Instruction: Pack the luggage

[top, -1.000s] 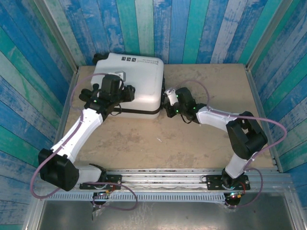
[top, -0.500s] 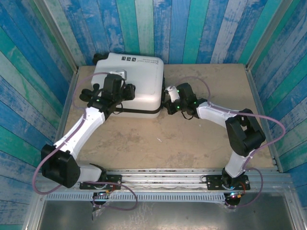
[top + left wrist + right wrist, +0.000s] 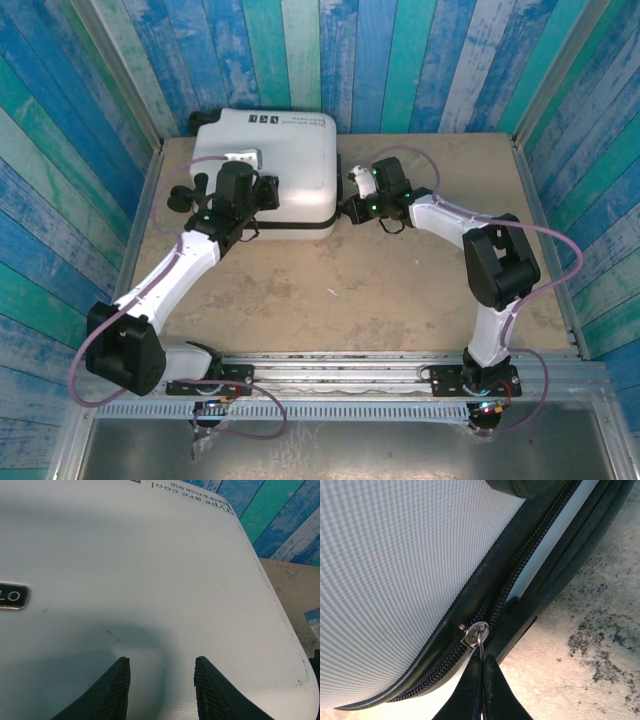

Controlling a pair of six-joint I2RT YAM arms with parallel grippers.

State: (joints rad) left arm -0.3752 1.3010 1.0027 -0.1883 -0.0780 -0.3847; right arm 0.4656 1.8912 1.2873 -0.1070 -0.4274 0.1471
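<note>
The luggage [image 3: 280, 160] is a white hard-shell suitcase lying flat and closed at the back left of the table. My left gripper [image 3: 238, 180] is over its lid [image 3: 150, 555]. In the left wrist view the gripper [image 3: 162, 664] is open, its black fingers apart just above the white shell with nothing between them. My right gripper [image 3: 352, 203] is at the suitcase's right side. In the right wrist view it [image 3: 482, 662] is shut on the thin metal pull of the zipper slider [image 3: 476, 631], which sits on the black zipper track below the shell [image 3: 395, 555].
The sandy tabletop [image 3: 400, 290] lies bare in front of and to the right of the suitcase. Blue and teal plank walls [image 3: 400, 60] close in the back and both sides. A metal rail [image 3: 350, 365] carries the arm bases at the near edge.
My right gripper has moved toward the back along the suitcase's right side with the zipper pull. The suitcase has turned slightly. My left gripper's fingers have come closer together.
</note>
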